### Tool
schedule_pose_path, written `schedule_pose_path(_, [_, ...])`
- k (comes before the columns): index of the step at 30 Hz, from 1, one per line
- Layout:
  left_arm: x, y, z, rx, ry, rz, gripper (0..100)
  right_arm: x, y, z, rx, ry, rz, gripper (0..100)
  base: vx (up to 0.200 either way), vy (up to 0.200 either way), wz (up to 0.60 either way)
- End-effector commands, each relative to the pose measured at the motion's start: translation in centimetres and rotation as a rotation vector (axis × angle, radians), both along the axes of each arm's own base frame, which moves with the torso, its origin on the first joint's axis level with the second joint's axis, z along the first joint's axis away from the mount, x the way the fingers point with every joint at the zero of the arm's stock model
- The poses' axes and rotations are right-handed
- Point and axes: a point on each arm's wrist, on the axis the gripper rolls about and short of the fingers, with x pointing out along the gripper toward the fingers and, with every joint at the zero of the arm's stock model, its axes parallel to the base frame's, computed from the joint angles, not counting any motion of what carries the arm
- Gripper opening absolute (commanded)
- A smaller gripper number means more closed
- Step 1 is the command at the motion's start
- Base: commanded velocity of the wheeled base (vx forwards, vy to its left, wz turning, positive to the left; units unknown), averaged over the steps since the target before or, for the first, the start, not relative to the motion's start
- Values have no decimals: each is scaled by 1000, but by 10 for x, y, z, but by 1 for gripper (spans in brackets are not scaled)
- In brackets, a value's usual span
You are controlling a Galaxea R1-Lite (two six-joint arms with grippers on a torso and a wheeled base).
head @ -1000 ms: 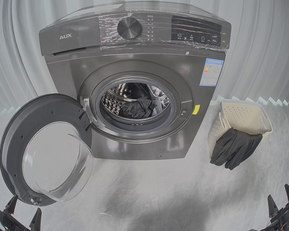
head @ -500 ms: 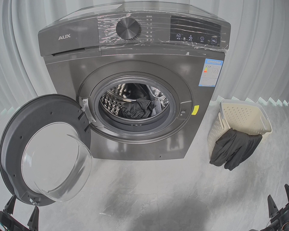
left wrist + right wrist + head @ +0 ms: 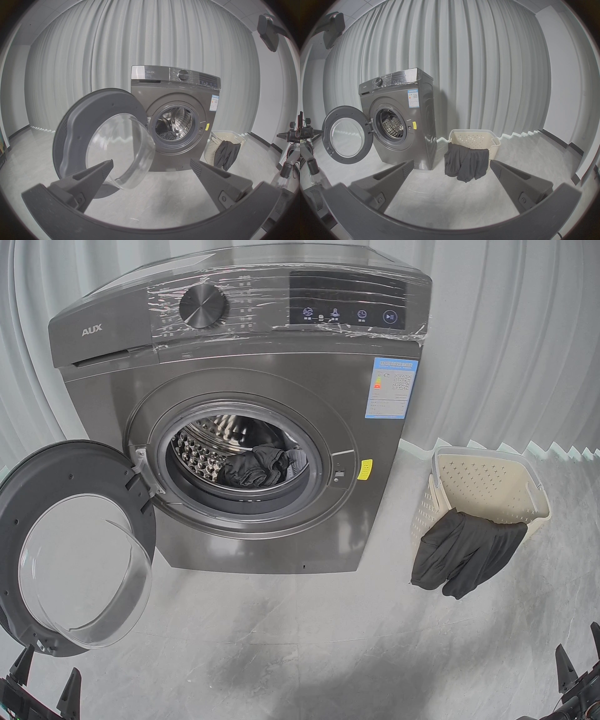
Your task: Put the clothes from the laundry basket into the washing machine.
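**Right end effector wide and empty, next garment waiting on the basket**

The right end effector hangs low and well apart from the work, its fingers spread with nothing between them. The left end effector is likewise wide and empty, low on the other side, near the open door of the washing machine. One dark garment lies inside the drum, at the front of the opening. A second dark garment is draped over the front rim of the laundry basket, which stands on the floor just beside the machine, on the robot's right. Most of that cloth hangs down the outside of the basket.

The step in hand looks like fetching the next piece, since part of the load is in and part is not. The move probably falls to the right arm, the nearer one. It calls for a reach to the basket rim, a pinch on the bunched cloth there rather than the loose hem, and a lift high enough for the hanging end to clear the floor
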Motion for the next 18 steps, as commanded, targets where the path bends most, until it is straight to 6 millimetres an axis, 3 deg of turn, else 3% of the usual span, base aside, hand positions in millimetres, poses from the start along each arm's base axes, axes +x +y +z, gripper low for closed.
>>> schedule_pose_path(1, [0, 0, -5, -2, 6, -1, 100, 0, 0, -5, 0, 5, 0, 100, 0, -200, 0])
schedule_pose_path(18, [0, 0, -5, 0, 6, 3, 100, 0, 0, -5, 0, 5, 0, 100, 0, -200, 0])
